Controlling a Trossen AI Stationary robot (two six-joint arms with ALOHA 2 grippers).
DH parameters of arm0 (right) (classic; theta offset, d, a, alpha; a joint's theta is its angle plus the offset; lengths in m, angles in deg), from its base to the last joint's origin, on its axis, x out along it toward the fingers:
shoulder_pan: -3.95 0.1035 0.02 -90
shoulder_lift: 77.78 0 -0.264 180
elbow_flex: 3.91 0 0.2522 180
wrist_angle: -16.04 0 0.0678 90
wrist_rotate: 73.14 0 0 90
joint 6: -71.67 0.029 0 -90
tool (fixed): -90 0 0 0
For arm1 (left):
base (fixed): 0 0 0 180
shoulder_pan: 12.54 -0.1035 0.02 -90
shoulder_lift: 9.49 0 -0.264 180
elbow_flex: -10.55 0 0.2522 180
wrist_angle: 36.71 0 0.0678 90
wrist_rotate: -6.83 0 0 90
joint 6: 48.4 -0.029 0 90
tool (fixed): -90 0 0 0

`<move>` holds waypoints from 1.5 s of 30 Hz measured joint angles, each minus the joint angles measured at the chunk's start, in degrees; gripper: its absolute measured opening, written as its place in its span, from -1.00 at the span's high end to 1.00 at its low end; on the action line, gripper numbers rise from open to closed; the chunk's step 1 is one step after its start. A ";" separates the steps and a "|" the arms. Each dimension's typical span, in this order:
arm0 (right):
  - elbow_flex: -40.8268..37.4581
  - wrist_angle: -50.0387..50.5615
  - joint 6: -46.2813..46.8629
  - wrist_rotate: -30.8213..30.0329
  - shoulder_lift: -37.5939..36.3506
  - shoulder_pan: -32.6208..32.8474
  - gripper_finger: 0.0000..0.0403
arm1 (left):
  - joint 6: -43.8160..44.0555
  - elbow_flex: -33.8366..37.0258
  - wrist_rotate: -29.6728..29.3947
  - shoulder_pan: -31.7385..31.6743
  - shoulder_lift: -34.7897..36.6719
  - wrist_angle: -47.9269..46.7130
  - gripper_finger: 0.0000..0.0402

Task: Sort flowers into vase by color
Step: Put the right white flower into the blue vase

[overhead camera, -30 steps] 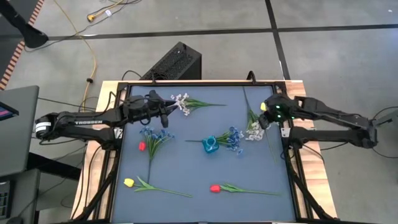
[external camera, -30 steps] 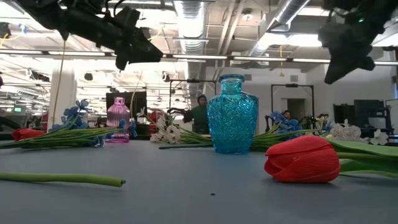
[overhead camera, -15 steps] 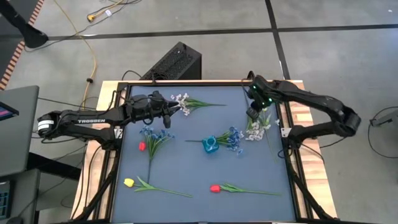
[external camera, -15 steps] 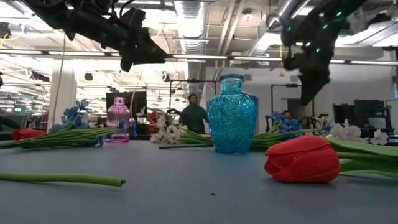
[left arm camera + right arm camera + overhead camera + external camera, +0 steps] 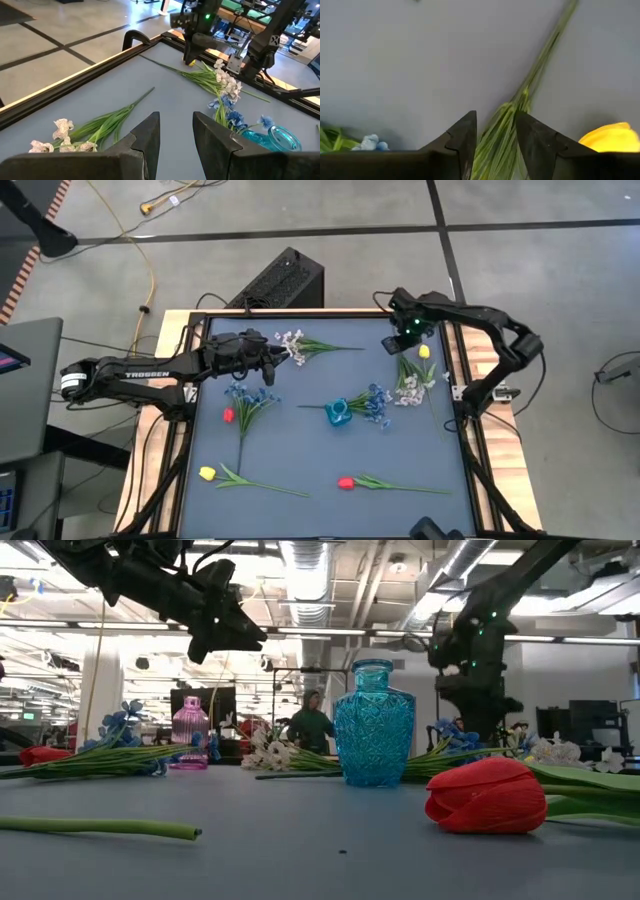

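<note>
right pincer (image 5: 393, 343): I'm seeing it hovering low over the far right of the desk (image 5: 300, 450), fingers slightly parted, gripping nothing; green stems (image 5: 507, 120) are showing in the gap, yellow tulip (image 5: 424, 352) lying just beside it.
left pincer (image 5: 270, 367): I'm holding it above the far left area, fingers a little apart, empty, near the white sprig (image 5: 293, 343).
blue vase (image 5: 338, 415): standing mid-desk, blue sprig (image 5: 376, 402) touching its right side.
pink vase (image 5: 189, 734): standing at the far side in the low view.
other flowers: I'm reading a blue sprig with red tulip (image 5: 229, 415) on the left, yellow tulip (image 5: 207, 474) and red tulip (image 5: 345, 482) lying near the front edge.
</note>
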 joint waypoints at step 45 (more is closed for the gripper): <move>4.22 0.44 -111.97 -18.43 10.75 7.20 0.30 | 3.50 0.02 0.91 0.02 0.04 -0.96 0.48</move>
